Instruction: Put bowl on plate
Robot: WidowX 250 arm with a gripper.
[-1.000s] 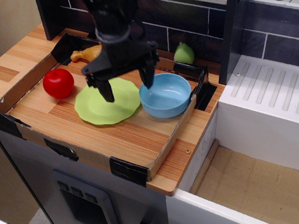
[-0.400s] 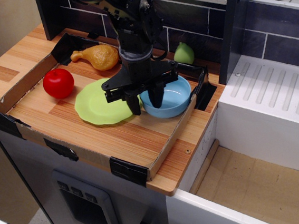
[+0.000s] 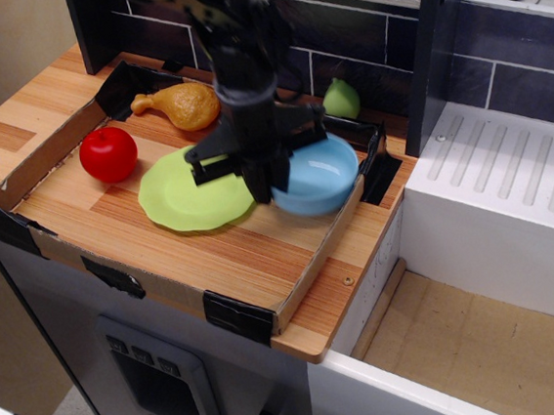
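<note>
- The light blue bowl (image 3: 319, 174) sits at the right side of the shallow cardboard tray (image 3: 167, 287), tipped a little, its left rim pressed down under the gripper.
- The gripper (image 3: 267, 182) is down on that left rim, and the jaws are closed narrow on the bowl's wall, one finger outside and one inside, as far as the dark fingers let me see.
- The lime-green plate (image 3: 189, 191) lies flat just to the left of the bowl, its right edge hidden behind the gripper, so I cannot tell whether plate and bowl touch.
- A red apple (image 3: 108, 153) rests beyond the plate's left side, close to it but apart.
- A toy chicken drumstick (image 3: 181, 105) lies at the back of the tray, behind the plate.
- A green pear (image 3: 341, 98) stands at the back right, against the dark tiled wall (image 3: 360, 52).
- The tray sits on the wooden table (image 3: 13, 120), with black tape at its corners.
- To the right, a white ribbed drainboard (image 3: 510, 185) sits close beside the tray.
</note>
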